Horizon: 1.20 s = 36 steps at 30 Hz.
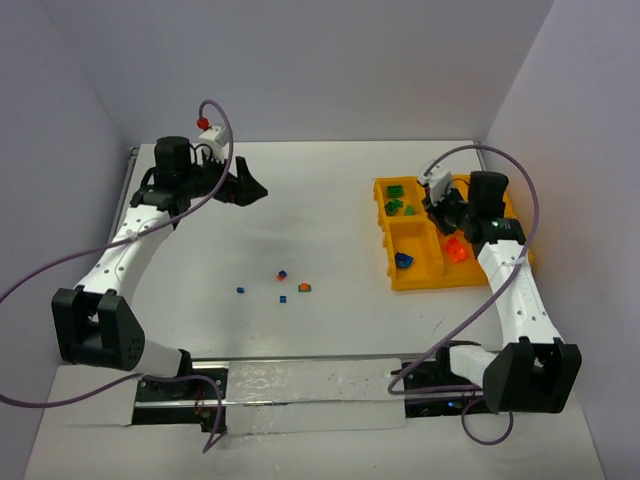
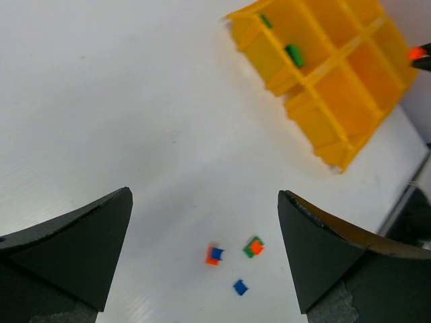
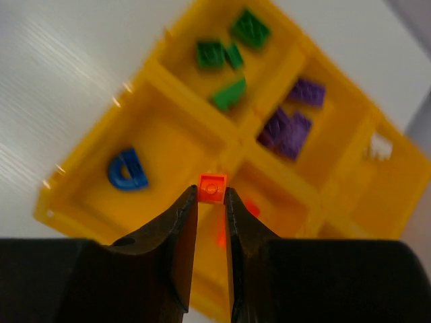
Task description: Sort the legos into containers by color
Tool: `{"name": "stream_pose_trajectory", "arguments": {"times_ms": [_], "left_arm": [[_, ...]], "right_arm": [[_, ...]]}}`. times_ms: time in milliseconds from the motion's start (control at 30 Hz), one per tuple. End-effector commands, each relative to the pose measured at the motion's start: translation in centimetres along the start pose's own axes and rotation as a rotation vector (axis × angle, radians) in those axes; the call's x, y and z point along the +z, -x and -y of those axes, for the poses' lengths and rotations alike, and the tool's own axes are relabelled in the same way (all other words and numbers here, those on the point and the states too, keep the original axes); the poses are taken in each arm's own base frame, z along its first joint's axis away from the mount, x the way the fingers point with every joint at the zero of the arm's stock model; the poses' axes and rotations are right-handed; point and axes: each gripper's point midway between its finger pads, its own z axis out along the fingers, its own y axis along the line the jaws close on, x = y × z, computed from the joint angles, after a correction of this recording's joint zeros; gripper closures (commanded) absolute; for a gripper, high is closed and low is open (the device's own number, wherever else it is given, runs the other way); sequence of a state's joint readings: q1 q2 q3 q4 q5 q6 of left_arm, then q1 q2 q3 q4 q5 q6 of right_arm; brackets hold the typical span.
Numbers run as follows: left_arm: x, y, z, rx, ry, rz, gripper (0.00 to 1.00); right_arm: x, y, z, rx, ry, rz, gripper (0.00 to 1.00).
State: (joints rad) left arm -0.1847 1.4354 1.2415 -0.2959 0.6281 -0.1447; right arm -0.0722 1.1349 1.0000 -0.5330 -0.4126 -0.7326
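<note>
My right gripper [image 3: 211, 193] is shut on a small orange lego [image 3: 212, 187] and holds it above the yellow-orange tray [image 3: 168, 77], over the divider between the blue and orange compartments. The tray [image 1: 391, 267] holds green legos [image 3: 225, 57], purple legos [image 3: 289, 124], a blue arch lego [image 3: 126, 171] and orange legos [image 1: 457, 250]. My left gripper [image 1: 250, 188] is open and empty at the far left. Below it in the left wrist view lie a blue-orange bit [image 2: 214, 255], a green-orange bit [image 2: 253, 247] and a blue bit [image 2: 240, 287].
The loose bits lie mid-table [image 1: 282, 274], with one more blue bit [image 1: 240, 290] to their left. White walls close the table at the back and sides. A shiny strip [image 1: 300, 385] runs between the arm bases.
</note>
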Motion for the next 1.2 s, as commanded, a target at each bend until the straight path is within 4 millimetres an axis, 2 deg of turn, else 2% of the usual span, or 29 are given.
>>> {"name": "stream_pose_trajectory", "arguments": {"times_ms": [0, 133, 267, 367, 433, 633, 767, 833, 967, 1033, 1167], "left_arm": [[-0.3, -1.6, -2.9, 0.079, 0.149, -0.087, 0.01], [0.0, -2.7, -3.6, 0.112, 0.154, -0.125, 0.01], [0.1, -4.3, -4.6, 0.115, 0.177, -0.19, 0.01], [-0.2, -6.7, -5.1, 0.147, 0.169, -0.276, 0.01], [-0.9, -9.0, -4.5, 0.194, 0.098, -0.368, 0.01], [-2.9, -14.8, -4.5, 0.335, 0.02, -0.5, 0.11], [-3.8, -17.0, -4.1, 0.39, -0.026, -0.53, 0.15], [-4.5, -18.2, -3.6, 0.417, -0.069, -0.549, 0.17], [-5.4, -20.0, -2.8, 0.48, -0.144, -0.58, 0.21], [-6.1, -21.1, -1.9, 0.535, -0.226, -0.584, 0.22], [-6.3, -22.3, -1.1, 0.635, -0.336, -0.571, 0.25]], "right_arm": [[-2.1, -8.4, 1.3, 0.099, -0.002, -0.276, 1.0], [-1.3, -10.8, 2.7, 0.173, -0.026, -0.375, 1.0], [-0.2, -11.6, 3.4, 0.204, -0.025, -0.413, 1.0], [0.5, -12.4, 3.9, 0.204, -0.021, -0.446, 1.0], [0.9, -13.1, 3.9, 0.206, -0.008, -0.475, 0.99], [2.2, -13.7, 4.2, 0.213, 0.019, -0.498, 0.92], [2.7, -13.6, 4.4, 0.222, 0.031, -0.504, 0.85], [2.8, -13.6, 4.2, 0.213, 0.04, -0.506, 0.77], [2.8, -13.6, 4.2, 0.203, 0.04, -0.508, 0.5], [2.7, -13.4, 4.2, 0.203, 0.039, -0.506, 0.33], [2.5, -12.5, 4.3, 0.206, 0.032, -0.49, 0.15]]}}
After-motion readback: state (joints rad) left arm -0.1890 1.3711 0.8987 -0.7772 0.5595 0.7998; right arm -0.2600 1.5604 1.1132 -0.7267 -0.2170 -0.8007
